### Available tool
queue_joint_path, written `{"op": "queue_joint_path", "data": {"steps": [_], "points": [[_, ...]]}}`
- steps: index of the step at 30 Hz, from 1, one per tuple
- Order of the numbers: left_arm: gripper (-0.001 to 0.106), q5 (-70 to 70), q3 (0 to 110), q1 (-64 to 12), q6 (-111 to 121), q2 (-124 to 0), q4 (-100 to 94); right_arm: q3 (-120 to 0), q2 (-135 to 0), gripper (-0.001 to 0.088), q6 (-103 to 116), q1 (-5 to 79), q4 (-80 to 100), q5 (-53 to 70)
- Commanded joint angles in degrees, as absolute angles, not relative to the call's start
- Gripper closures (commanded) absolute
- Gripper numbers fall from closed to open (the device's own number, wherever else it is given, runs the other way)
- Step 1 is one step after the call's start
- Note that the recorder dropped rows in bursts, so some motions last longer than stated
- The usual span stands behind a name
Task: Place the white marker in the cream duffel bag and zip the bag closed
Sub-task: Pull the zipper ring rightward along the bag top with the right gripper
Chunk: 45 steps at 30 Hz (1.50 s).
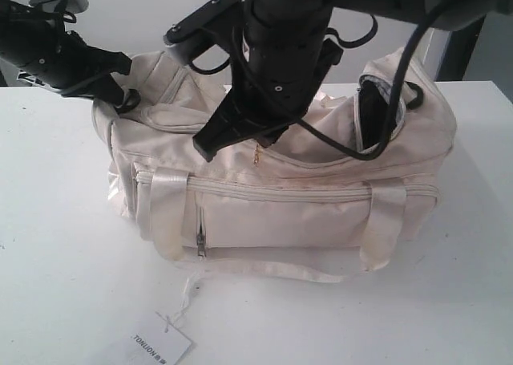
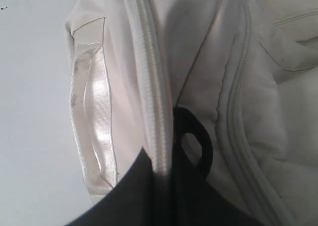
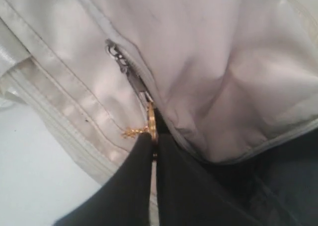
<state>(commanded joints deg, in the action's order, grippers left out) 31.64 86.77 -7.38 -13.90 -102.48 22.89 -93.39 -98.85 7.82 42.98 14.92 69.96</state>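
Your bag [image 1: 321, 208] lies on its side-long base in the middle of the white bench [image 1: 56, 285], with its front pocket on the near side. Two shiny straps [image 1: 167, 212] hang down the near face.

Your left gripper [image 2: 160, 179] is at the far left end of the bag. It is pinched tight on the bag's zip edge, which runs up between its two fingers. A black ring [image 2: 202, 145] on the bag sits just beside it.

Your right gripper [image 3: 153, 149] comes down on the top of the bag, near the middle. It is squeezed nearly closed on the little gold zip pull [image 3: 150, 126]; the pull pokes out just past the tips.

To the right of that gripper the top of the bag gapes open, and you can see the black lining [image 1: 373, 116] inside. A black cable [image 1: 353, 151] from the arm droops across the bag there.

You cannot see the marker in any view, so where it is cannot be told.

A paper tag [image 1: 160, 346] lies flat on the bench near the front, tied to the bag by a thin string
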Motion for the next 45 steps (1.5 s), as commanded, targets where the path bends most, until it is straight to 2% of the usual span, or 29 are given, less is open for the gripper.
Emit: {"op": "queue_joint_path", "data": {"steps": [11,13,16,21,24,39,45], "points": [[0.105,32.8,86.77,-7.38,-13.78,-102.36,23.23,-92.61,-99.07,0.0868,-2.47,34.44,-9.97,63.62],[0.103,32.8,86.77,-7.38,-13.78,-102.03,23.53,-92.61,-99.07,0.0868,-3.77,33.16,-12.0,63.73],[0.087,32.95,86.77,-7.38,-13.78,-101.82,24.12,-92.61,-99.07,0.0868,-4.36,32.45,-12.33,63.84],[0.054,34.79,86.77,-7.38,-14.17,-101.66,27.12,-92.61,-99.54,0.0868,-4.36,32.46,-12.91,63.92],[0.046,36.91,86.77,-7.38,-15.13,-101.5,28.28,-92.61,-99.78,0.0868,-4.78,32.46,-13.02,63.92],[0.045,52.37,87.16,-7.38,-10.18,-95.45,26.05,-92.61,-100.38,0.0868,-5.74,32.46,-13.16,64.36],[0.045,51.69,82.72,-7.5,-9.18,-95.45,28.29,-92.61,-100.38,0.0868,-5.74,32.46,-13.52,64.5]]}}
